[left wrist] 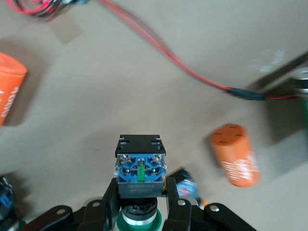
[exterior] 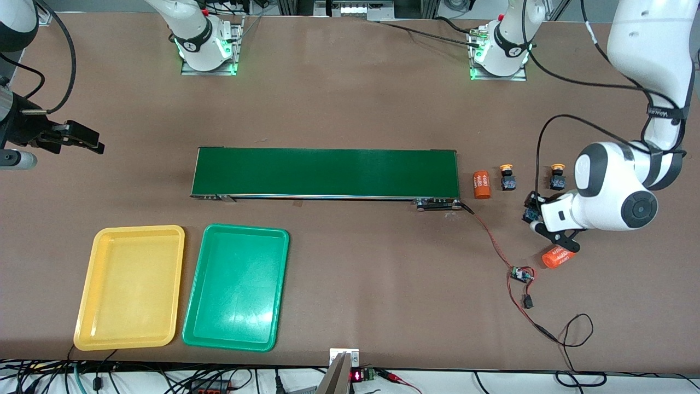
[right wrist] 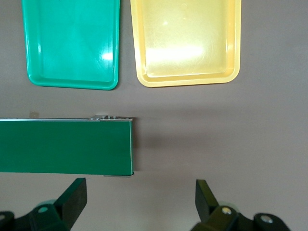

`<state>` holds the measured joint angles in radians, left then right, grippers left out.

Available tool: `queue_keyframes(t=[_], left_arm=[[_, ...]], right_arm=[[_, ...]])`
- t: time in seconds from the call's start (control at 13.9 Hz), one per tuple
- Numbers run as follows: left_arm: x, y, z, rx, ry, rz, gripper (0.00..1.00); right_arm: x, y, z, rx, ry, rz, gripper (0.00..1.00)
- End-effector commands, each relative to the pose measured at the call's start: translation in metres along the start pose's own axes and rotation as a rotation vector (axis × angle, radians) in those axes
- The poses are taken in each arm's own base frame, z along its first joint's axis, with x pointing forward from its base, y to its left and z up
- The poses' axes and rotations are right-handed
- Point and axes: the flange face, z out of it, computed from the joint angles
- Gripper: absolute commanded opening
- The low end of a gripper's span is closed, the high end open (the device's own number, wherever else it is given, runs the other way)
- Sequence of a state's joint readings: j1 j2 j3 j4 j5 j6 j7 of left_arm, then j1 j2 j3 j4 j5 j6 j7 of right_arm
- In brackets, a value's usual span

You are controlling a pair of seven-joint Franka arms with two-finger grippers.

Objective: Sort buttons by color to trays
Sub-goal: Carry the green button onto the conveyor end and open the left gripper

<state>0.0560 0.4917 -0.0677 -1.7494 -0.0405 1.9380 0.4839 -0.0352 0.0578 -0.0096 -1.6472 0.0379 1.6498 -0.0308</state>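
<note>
My left gripper point(left wrist: 141, 195) is shut on a green-capped button point(left wrist: 140, 169), its black-and-blue body clamped between the fingers, cap toward the wrist. In the front view this gripper point(exterior: 531, 212) is low over the table at the left arm's end. Two yellow-capped buttons point(exterior: 508, 178) point(exterior: 557, 177) lie on their sides close by, a little farther from the front camera. The yellow tray point(exterior: 131, 287) and green tray point(exterior: 236, 285) lie side by side near the front edge at the right arm's end. My right gripper point(exterior: 87, 139) waits open and empty point(right wrist: 139, 202) over bare table.
A long dark-green conveyor belt point(exterior: 326, 173) crosses the middle. One orange cylinder point(exterior: 482, 185) lies by its end, another point(exterior: 558, 257) lies beside my left gripper. A red wire point(exterior: 492, 238) runs from the belt to a small board point(exterior: 521, 274).
</note>
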Motion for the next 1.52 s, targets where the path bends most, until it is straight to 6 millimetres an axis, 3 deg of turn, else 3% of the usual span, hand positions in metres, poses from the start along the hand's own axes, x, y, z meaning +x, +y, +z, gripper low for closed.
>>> queue_keyframes(t=[0.0,0.29,0.43,0.51,1.01,1.44], left_arm=[[0.005,0.066,-0.022,-0.027,-0.025,-0.059,0.02],[0.02,0.173,-0.015,-0.002,-0.057,-0.16,0.01],[0.018,0.212,-0.008,-0.002,-0.044,-0.188,0.01],[0.013,0.222,-0.004,0.005,-0.032,-0.193,0.01],[-0.004,0.243,0.046,0.0,-0.024,-0.192,0.0],[0.012,0.257,0.059,-0.024,0.056,-0.268,0.0]], right_arm=[[-0.004,0.002,-0.001,-0.002,-0.005,-0.013,1.0],[-0.004,0.003,-0.001,-0.002,-0.005,-0.011,1.0],[-0.004,0.002,-0.001,-0.001,-0.005,-0.011,1.0],[-0.004,0.002,-0.001,-0.001,-0.005,-0.013,1.0],[-0.003,0.002,0.0,-0.001,-0.002,-0.012,1.0],[-0.003,0.002,0.0,-0.002,-0.002,-0.013,1.0]])
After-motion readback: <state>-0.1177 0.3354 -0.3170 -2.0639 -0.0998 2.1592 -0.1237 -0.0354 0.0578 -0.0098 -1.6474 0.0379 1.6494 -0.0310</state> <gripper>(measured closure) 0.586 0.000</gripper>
